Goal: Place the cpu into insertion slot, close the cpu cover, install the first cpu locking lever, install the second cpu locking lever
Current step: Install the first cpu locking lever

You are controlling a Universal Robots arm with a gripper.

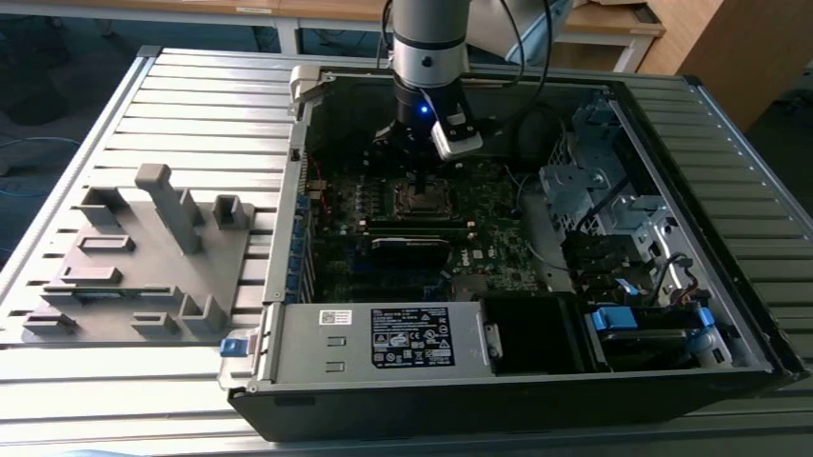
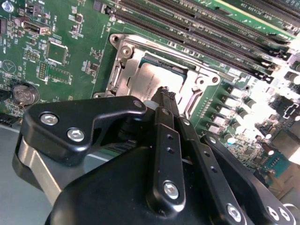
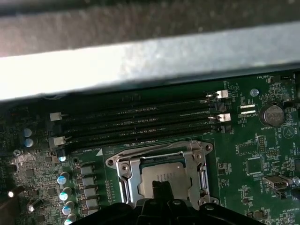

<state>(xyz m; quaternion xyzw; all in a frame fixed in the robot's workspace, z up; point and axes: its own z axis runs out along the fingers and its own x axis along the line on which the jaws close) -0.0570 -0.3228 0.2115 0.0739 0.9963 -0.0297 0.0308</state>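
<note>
On the slatted metal tabletop [image 1: 178, 105], at the exterior view's left, rests a grey fixture plate [image 1: 133, 262] carrying several upright blocks and posts. Just beside it, toward the exterior view's right, an opened computer case [image 1: 534, 381] lies on its side, exposing the motherboard [image 1: 381, 238]; a labelled power supply [image 1: 381, 338] occupies the near edge and a silver drive cage [image 1: 597, 190] the exterior view's right. The robot arm [image 1: 426, 48] descends from above into the case, and its pincer [image 1: 424, 186] stands directly over the socket area near the board's centre.

Both wrist views show the socket closely. The cpu [image 2: 157, 77] [image 3: 164, 178], its dull silver top visible, lies seated in the insertion slot [image 2: 140, 58] [image 3: 136, 185]. The cpu cover [image 2: 194, 77] [image 3: 199, 159] lies flat around it, the chip showing through its square window. Long black memory slots [image 3: 140, 119] [image 2: 187, 33] run parallel just beside the socket, and a row of cylindrical capacitors [image 3: 65, 192] [image 2: 234, 112] stands along one side. A coin battery [image 3: 272, 112] [image 2: 23, 93] sits well apart from the socket.

In the second wrist view, the pincer's [image 2: 165, 93] two narrow black fingers [image 2: 164, 122] are pressed together with no gap and nothing held between them, their tips just over the edge of the cpu at the window's rim; whether they touch it cannot be told.
</note>
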